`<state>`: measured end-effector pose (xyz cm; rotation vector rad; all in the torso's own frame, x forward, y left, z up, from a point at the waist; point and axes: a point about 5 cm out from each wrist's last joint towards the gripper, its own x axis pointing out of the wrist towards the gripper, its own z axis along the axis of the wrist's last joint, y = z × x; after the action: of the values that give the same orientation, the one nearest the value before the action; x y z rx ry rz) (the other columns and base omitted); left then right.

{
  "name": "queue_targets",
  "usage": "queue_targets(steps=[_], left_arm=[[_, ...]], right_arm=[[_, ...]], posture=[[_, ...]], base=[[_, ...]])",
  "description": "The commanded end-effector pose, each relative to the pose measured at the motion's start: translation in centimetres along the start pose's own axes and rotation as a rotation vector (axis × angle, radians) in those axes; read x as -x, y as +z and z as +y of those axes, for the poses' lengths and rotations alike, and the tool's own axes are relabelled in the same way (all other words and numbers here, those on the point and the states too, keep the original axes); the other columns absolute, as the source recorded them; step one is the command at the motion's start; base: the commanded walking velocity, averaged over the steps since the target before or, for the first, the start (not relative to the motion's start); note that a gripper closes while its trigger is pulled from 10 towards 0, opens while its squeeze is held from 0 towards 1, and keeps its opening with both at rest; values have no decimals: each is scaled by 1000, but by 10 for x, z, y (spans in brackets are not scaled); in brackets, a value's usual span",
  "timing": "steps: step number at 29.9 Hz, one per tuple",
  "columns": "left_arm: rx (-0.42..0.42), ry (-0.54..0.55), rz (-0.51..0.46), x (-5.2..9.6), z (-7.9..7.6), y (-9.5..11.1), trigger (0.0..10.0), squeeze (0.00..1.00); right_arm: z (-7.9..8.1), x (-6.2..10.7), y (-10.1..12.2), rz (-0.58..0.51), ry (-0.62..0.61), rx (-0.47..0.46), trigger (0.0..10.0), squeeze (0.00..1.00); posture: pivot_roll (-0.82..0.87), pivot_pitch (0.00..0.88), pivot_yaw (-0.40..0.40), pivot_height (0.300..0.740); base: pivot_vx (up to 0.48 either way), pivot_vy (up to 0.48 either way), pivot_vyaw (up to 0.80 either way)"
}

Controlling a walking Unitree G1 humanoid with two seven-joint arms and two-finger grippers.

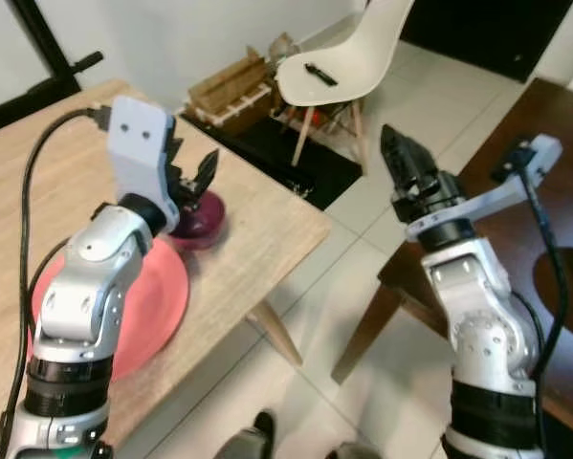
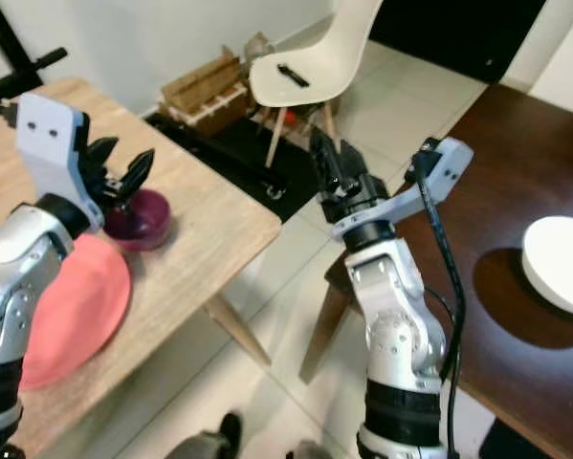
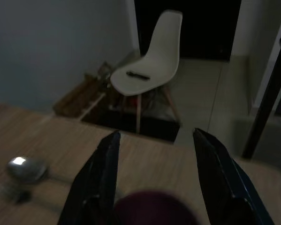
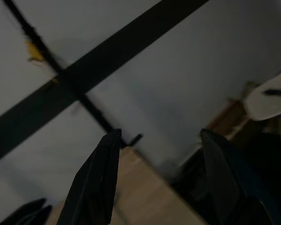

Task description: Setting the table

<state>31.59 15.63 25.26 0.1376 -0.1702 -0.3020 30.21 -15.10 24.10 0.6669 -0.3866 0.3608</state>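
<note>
In the left eye view, a light wooden bench (image 1: 257, 229) is seen on the robot's left. A flat round pink plate (image 1: 152, 306) lies near the bench's front edge, and a small dark maroon bowl (image 1: 202, 218) sits just beyond the plate, toward the bench's right corner. The left gripper (image 1: 192, 174) is held directly over the bowl with its jaws released. The right gripper (image 1: 401, 158) is raised over the floor between the bench and a dark brown wooden table (image 1: 544, 124); its jaws are spread.

In the right eye view, a round white dish (image 2: 559, 251) is seen resting on the dark table, well apart from the bowl. A white moulded chair (image 2: 310, 67) stands beyond the bench with a small black object on its seat.

In the left wrist view, the bowl's rim is seen between the spread fingers (image 3: 100, 178), and a metal spoon (image 3: 27, 168) lies on the bench surface nearby.

In the right wrist view, two parted fingers (image 4: 95, 178) are seen against a pale wall.
</note>
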Motion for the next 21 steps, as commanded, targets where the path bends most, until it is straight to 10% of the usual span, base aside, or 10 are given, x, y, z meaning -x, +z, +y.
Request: queue_targets(steps=[1, 21], left_arm=[[-3, 17, 14, 1, 4, -4, 10000, 0], [-65, -54, 54, -10, 6, -3, 10000, 0]], right_arm=[[2, 1, -5, 18, 12, -11, 10000, 0], [-2, 2, -11, 88, 44, -45, 10000, 0]], posture=[[-21, 54, 73, 740], [-22, 49, 74, 740]], base=[[0, 0, 731], [0, 0, 570]])
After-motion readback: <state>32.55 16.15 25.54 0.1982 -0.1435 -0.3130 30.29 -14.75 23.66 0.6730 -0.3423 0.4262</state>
